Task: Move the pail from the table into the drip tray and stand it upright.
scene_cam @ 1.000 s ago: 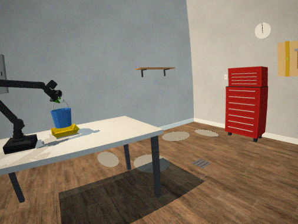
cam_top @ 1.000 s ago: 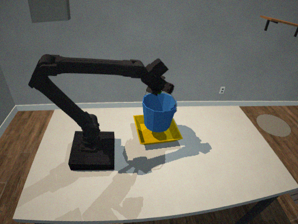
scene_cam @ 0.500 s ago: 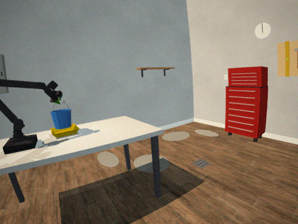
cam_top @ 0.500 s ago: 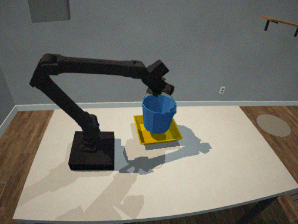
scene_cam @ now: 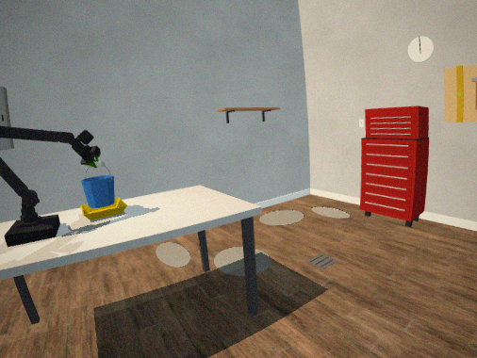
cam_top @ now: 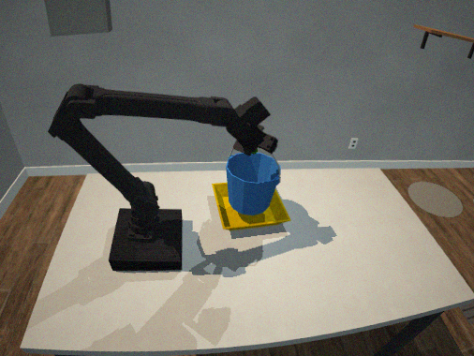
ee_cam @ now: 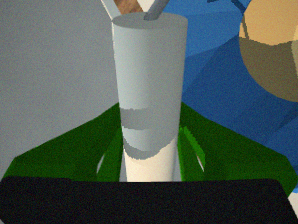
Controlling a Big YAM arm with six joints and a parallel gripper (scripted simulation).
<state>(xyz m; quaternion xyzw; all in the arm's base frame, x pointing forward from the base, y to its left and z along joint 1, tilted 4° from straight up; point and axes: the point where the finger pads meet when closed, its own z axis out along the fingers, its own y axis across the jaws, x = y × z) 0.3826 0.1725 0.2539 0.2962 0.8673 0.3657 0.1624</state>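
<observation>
The blue pail [cam_top: 253, 183] hangs upright by its thin wire handle over the yellow drip tray [cam_top: 250, 206]. Its base is at or just above the tray floor; I cannot tell if it touches. In the exterior view the pail [scene_cam: 98, 190] sits low over the tray [scene_cam: 104, 208]. My gripper [cam_top: 253, 151] is directly above the pail, shut on the handle's grey cylindrical grip [ee_cam: 148, 96]. The wrist view shows the green finger pads on both sides of that grip, with the pail's blue inside [ee_cam: 220, 63] below.
My arm's black base [cam_top: 146, 244] stands on the white table left of the tray. The table's back edge lies close behind the tray; the other edges are farther off. A red tool chest [scene_cam: 395, 162] and a wall shelf [scene_cam: 247, 110] stand away from the table.
</observation>
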